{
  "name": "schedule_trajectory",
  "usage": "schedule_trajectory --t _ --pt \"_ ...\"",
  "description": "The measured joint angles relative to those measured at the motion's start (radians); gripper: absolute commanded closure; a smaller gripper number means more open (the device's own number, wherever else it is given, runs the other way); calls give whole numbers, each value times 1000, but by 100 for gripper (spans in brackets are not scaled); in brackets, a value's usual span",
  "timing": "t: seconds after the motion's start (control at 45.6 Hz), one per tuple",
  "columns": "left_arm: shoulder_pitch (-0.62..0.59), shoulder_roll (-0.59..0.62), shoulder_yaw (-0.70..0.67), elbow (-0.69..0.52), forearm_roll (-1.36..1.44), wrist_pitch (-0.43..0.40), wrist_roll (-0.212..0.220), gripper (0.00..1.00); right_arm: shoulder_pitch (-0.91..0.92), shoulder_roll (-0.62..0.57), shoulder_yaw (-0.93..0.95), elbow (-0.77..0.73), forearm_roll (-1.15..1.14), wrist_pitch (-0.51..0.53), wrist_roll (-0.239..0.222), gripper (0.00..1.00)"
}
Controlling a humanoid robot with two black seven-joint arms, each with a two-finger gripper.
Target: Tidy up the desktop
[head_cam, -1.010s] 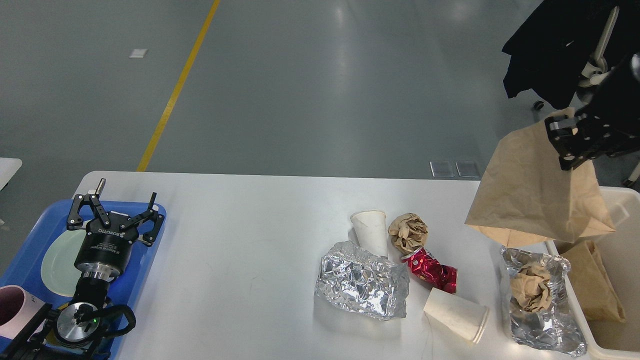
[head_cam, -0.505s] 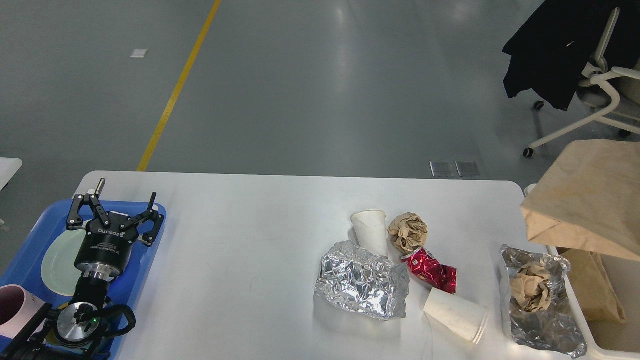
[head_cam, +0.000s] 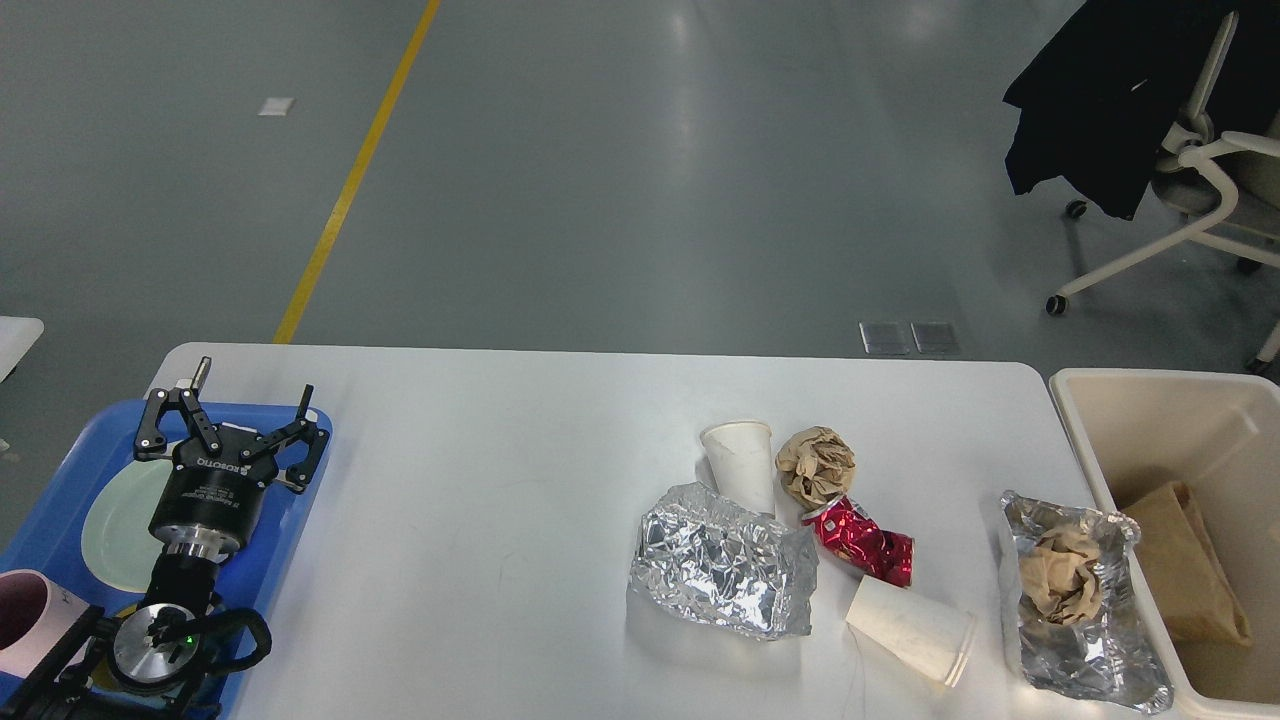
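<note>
The left gripper [head_cam: 232, 418] hung over the blue tray [head_cam: 60, 480] with its fingers spread apart and nothing between them. The right gripper was out of the picture, so I cannot tell its state.

The desktop [head_cam: 480, 480] stretched away to the right of those open fingers, white and smooth, bare beside them and cluttered well apart on the far side. It is a fixed, stiff slab, not something to lift; the handling falls to the litter on it. That litter looked light and easily crushed: two paper cups lying on their sides, a ball of brown paper [head_cam: 818, 463], a squashed red can [head_cam: 860, 540] and a crumpled foil sheet [head_cam: 722, 570]. A cup's rim or the can's narrow middle would suit a pinch; the foil would likely slip and deform.

Below the fingers, the tray held a pale green plate [head_cam: 115, 520] and a pink mug [head_cam: 25, 605]. Farthest right, a foil dish [head_cam: 1090, 650] held crumpled brown paper, touching the cream bin [head_cam: 1130, 400], which held a brown paper bag [head_cam: 1185, 560].
</note>
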Motion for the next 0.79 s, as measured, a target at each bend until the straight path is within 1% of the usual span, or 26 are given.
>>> schedule_trajectory --t 0.088,0.176,0.198,0.329,0.417,0.527,0.79 --pt "0 0 0 0 0 0 0 3 -245 58 184 -131 6 -26 -1 100" --pt "0 0 0 -1 0 0 0 3 -433 122 319 -258 7 -49 -3 100" --pt "0 0 0 -1 0 0 0 3 -529 169 379 -342 7 -65 -5 100" --pt "0 0 0 -1 0 0 0 3 -750 336 466 -608 8 -106 -5 100" --pt "0 0 0 -1 0 0 0 3 -843 422 480 -739 8 -123 -6 100" --pt "0 0 0 0 0 0 0 3 -904 492 484 -802 14 -173 -6 100" --pt "0 0 0 0 0 1 0 3 -986 558 484 -814 72 -280 -9 100"
